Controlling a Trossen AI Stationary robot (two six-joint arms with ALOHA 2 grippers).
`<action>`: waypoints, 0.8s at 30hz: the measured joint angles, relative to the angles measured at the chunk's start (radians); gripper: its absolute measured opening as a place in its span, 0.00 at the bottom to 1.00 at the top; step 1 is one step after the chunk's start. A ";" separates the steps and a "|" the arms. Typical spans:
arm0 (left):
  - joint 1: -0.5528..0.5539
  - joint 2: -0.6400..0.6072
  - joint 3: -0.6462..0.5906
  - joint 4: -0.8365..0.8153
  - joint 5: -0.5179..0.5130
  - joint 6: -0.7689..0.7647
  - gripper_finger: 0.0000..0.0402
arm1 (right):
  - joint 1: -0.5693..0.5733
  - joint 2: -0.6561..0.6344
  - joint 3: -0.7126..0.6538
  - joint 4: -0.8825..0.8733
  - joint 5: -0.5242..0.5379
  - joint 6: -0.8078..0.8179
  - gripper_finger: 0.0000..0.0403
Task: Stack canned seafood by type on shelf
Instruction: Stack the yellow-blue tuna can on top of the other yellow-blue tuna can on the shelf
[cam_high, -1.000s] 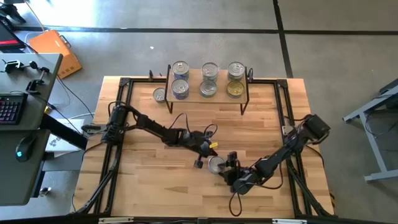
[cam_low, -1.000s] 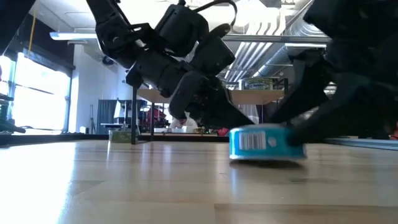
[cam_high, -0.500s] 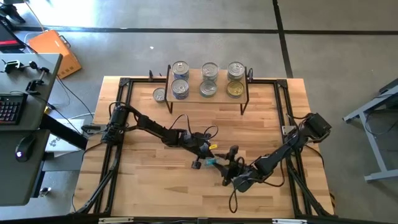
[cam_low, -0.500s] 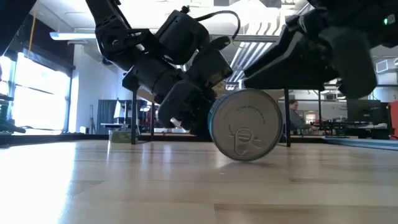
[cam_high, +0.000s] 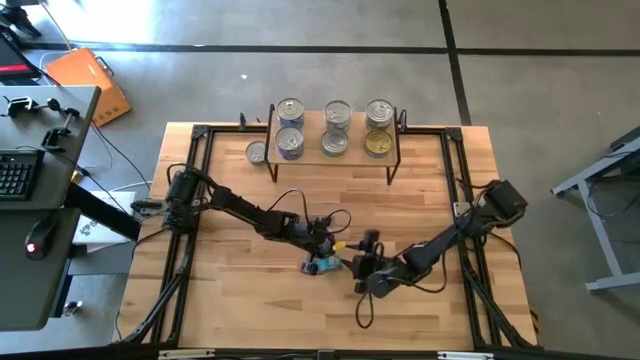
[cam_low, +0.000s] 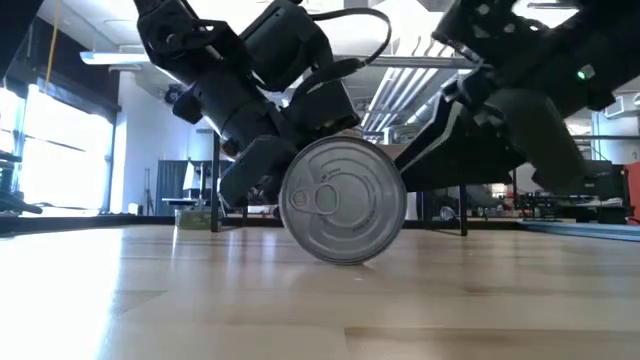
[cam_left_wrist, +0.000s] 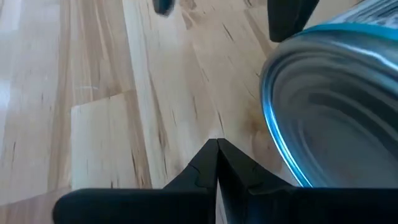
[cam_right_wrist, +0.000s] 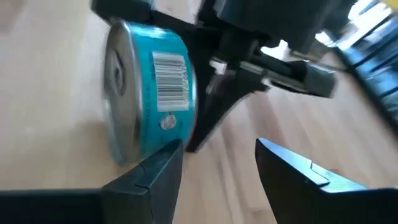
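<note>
A flat round tin (cam_high: 325, 265) with a blue side label stands on its rim on the tabletop, its silver pull-tab lid (cam_low: 345, 200) facing the near edge. My left gripper (cam_left_wrist: 217, 146) is shut, slanting down just behind the tin. My right gripper (cam_right_wrist: 217, 155) is open and the tin (cam_right_wrist: 146, 93) is beside one finger, not between the two. At the far edge the shelf (cam_high: 335, 158) carries several tins. One more tin (cam_high: 257, 152) sits on the table to its left. My left gripper comes slanting down from the table's far left. The outer side of its shut fingers (cam_right_wrist: 211, 118) lies against the tin's far flat face (cam_left_wrist: 311, 118). The tin stands upright on its rim on the table. My right gripper has one fingertip (cam_right_wrist: 165, 158) at the tin's upper right rim; I cannot tell whether it touches.
Black frame rails (cam_high: 200, 200) run along the table's left and right sides. The shelf's thin black legs (cam_low: 215, 190) stand behind the arms. Bare wood (cam_high: 250, 300) lies toward the near left.
The tin lay flat, lid up. It has tipped up onto its rim with the lid facing the near edge, and has shifted toward the table's left edge. My right gripper has followed it leftward and rolled. My left gripper has tipped and stayed shut behind the tin.
</note>
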 joint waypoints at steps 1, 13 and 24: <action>-0.001 0.000 0.000 -0.005 0.002 0.001 0.00 | -0.010 -0.002 0.001 0.001 -0.025 0.010 0.48; 0.001 -0.097 -0.010 -0.187 -0.200 0.028 0.00 | -0.044 -0.005 0.002 -0.008 -0.120 0.077 0.48; -0.009 -0.219 -0.009 -0.439 -0.291 0.036 0.00 | -0.036 -0.099 0.004 -0.129 -0.189 0.163 0.48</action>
